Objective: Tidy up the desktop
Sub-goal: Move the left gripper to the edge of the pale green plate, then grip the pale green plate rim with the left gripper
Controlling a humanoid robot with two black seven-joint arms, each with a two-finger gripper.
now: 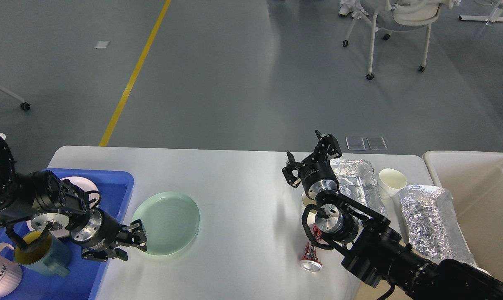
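Desktop (243,200) | left end effector (128,246) beside green plate (168,221) rim

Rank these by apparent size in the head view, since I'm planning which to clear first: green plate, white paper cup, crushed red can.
1. Green plate, clearly the largest.
2. White paper cup.
3. Crushed red can, partly hidden by the right arm, so its place against the cup is unsure.
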